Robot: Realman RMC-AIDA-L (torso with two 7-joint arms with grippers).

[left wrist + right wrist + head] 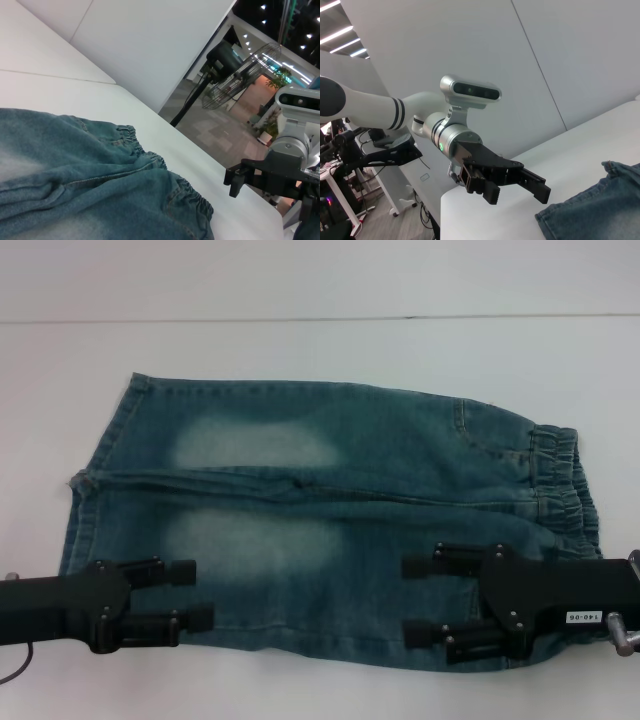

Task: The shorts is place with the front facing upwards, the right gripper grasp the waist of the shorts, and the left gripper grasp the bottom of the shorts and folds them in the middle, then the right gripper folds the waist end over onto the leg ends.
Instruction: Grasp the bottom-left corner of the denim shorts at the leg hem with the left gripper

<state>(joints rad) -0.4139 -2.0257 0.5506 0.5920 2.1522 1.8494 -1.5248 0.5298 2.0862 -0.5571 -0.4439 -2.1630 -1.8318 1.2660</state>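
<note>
Two grippers hover over the near edge of the shorts [330,520], neither holding cloth; the shorts lie flat on the white table [320,350], spread sideways — elastic waist [565,490] at the robot's right, leg hems [95,490] at its left, two pale faded thigh patches facing up, centre seam running across between the legs

left gripper [195,595]: comes in from the left edge of the head view, above the near leg just by the hem; fingers [165,571] point toward the waist, jaws spread apart with denim visible in the gap; thin cable trails off below the arm

right gripper [405,600]: comes in from the right edge, above the near side of the shorts just inside the waistband; fingers [450,562] point toward the hems, jaws parted, nothing between them; small white label on its body

right wrist view: left gripper [532,185] seen from across, jaws apart, raised clear of the table near a denim hem corner [595,210]; green light on its silver wrist

left wrist view: gathered waistband [150,160] in front, right gripper [235,182] beyond it off the cloth — contact with the table can't be judged
</note>
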